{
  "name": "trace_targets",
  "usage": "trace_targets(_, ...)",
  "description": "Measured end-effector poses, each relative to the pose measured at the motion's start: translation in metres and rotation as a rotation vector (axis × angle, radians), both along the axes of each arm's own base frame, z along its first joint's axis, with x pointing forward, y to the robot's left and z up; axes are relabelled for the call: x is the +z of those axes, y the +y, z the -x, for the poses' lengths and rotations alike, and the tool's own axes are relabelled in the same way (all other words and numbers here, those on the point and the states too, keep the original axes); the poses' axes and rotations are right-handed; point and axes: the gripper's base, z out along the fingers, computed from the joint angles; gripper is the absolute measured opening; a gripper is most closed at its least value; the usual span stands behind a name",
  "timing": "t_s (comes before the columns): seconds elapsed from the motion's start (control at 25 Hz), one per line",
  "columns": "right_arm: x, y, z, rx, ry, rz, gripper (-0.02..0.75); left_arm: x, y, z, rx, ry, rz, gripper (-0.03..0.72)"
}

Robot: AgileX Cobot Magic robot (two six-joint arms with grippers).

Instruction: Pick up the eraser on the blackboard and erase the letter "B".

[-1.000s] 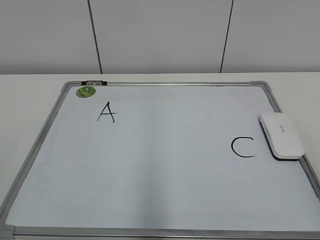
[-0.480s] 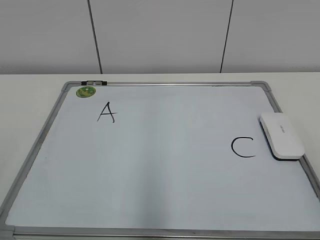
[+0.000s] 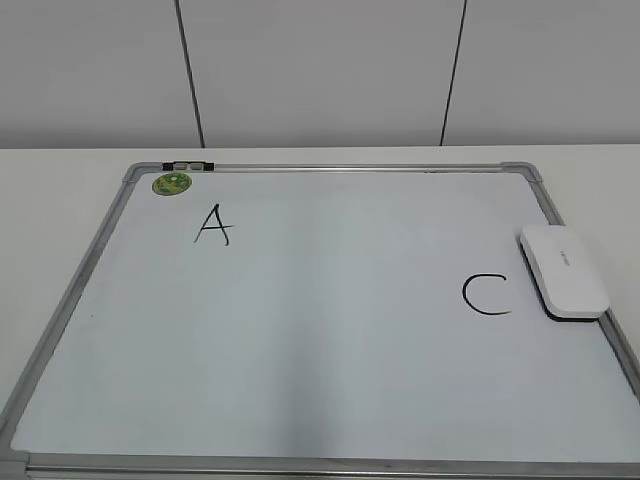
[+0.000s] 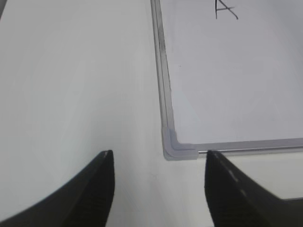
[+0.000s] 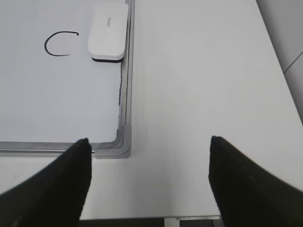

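Observation:
The white eraser [image 3: 564,271] lies on the blackboard [image 3: 330,165] at its right edge, next to the black "C" [image 3: 485,295]. It also shows in the right wrist view [image 5: 108,32], top left. No letter "B" shows anywhere; the board between the "A" [image 3: 213,224] and the "C" is blank. My left gripper [image 4: 157,153] is open and empty over the table by the board's near left corner [image 4: 176,147]. My right gripper [image 5: 149,141] is open and empty over the table by the near right corner [image 5: 118,146]. Neither gripper shows in the exterior view.
A round green magnet [image 3: 172,184] sits at the board's top left corner, near a small black-and-white clip [image 3: 188,164] on the frame. The white table [image 5: 199,85] reaches right of the board; its front edge [image 5: 142,218] lies just under my right gripper.

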Motion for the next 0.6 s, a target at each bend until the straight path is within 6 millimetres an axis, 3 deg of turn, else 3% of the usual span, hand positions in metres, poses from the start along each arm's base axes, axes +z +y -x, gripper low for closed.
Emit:
trace_targets(0.24,0.0,0.0,0.012,-0.013,-0.08,0.0,0.592,0.0,0.0,0.019,0.0,-0.116,-0.001,0.438)
trace_targets(0.6,0.0,0.0,0.019,-0.014,-0.126,0.001,0.592,0.0,0.0,0.019,0.001,-0.116,-0.003,0.438)
